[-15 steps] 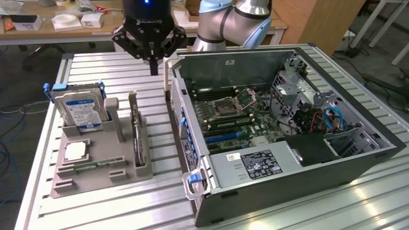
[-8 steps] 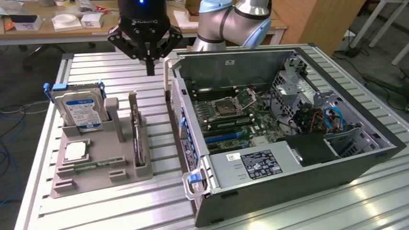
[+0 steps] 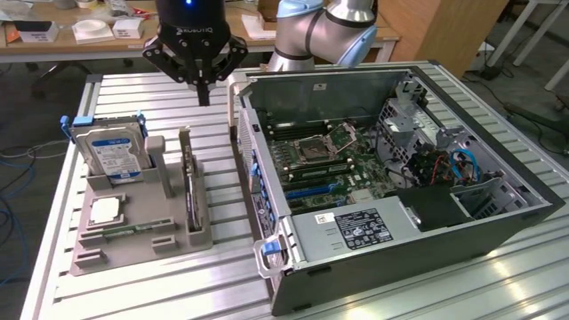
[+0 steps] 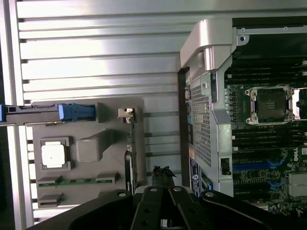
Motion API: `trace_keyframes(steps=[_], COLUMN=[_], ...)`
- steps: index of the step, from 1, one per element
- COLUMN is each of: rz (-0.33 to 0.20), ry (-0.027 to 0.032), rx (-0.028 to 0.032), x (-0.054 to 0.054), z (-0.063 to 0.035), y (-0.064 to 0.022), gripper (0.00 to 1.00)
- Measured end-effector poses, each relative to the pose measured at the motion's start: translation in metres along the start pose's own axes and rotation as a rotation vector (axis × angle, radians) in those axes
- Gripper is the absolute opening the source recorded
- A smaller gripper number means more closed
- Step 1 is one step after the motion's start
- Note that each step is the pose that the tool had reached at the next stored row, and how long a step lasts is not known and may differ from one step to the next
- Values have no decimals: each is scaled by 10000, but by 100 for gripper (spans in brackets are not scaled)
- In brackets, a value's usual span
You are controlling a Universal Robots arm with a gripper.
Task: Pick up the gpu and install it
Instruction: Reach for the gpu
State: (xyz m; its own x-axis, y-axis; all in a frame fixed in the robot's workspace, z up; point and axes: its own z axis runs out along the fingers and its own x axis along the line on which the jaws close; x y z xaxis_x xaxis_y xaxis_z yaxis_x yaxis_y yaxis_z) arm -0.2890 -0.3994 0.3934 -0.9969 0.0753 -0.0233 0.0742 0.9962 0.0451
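Nearest you in the exterior view, the open computer case point(image 3: 391, 200) lies on its side on the slatted aluminium table point(image 3: 160, 287), its power supply point(image 3: 351, 225) toward the front and a blue latch point(image 3: 269, 248) at the front corner. Deeper inside sit the motherboard point(image 3: 334, 167) and its empty CPU socket point(image 3: 324, 141).

On the exterior view's left of the case, just beside it, you have the grey parts holder point(image 3: 133, 250). Its near part carries a memory stick point(image 3: 133, 231) standing on its long edge and, behind that, a processor chip point(image 3: 105, 211) in a square recess. The gpu point(image 3: 189, 180) stands on its long edge in the slot along the holder's case-side rim; in the wrist view its silvery bracket point(image 4: 125, 113) shows at one end. The hard drive point(image 3: 111, 152) stands upright in its blue carrier at the holder's far end.

Past the holder, the gripper point(image 3: 204, 101) hangs above the table, pointing down, with its fingers pressed together and nothing between them. It is clear of the gpu and touches neither holder nor case.

Behind it your arm point(image 3: 320, 30) rises, and a wooden desk point(image 3: 53, 47) with small white boxes point(image 3: 93, 30) stands farthest back.
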Motion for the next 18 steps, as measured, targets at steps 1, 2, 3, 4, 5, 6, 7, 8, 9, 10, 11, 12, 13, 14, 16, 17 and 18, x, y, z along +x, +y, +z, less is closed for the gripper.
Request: trace_keyframes(steps=[1, 2, 3, 4, 5, 6, 7, 8, 9, 10, 11, 12, 13, 14, 16, 17, 18], rz=[0, 0, 0, 0, -1, 0, 0, 0, 0, 0, 0, 0, 1, 1, 1, 1, 0], ry=[0, 0, 0, 1, 0, 0, 0, 0, 0, 0, 0, 0, 0, 0, 0, 0, -1], rx=[0, 0, 0, 0, 0, 0, 0, 0, 0, 0, 0, 0, 0, 0, 0, 0, -1], x=[10, 19, 28, 38, 47, 57, 67, 77, 87, 96, 105, 114, 123, 132, 152, 161, 172], z=[0, 0, -1, -1, -1, -2, -2, -2, -2, -3, -3, -3, -3, -4, -4, -4, -4], y=[-1, -2, -3, -3, -5, -5, -7, -7, -8, -9, -10, -11, -12, -12, -14, -15, -17], gripper=[10, 10, 10, 10, 10, 10, 10, 10, 10, 10, 10, 10, 10, 10, 10, 10, 10])
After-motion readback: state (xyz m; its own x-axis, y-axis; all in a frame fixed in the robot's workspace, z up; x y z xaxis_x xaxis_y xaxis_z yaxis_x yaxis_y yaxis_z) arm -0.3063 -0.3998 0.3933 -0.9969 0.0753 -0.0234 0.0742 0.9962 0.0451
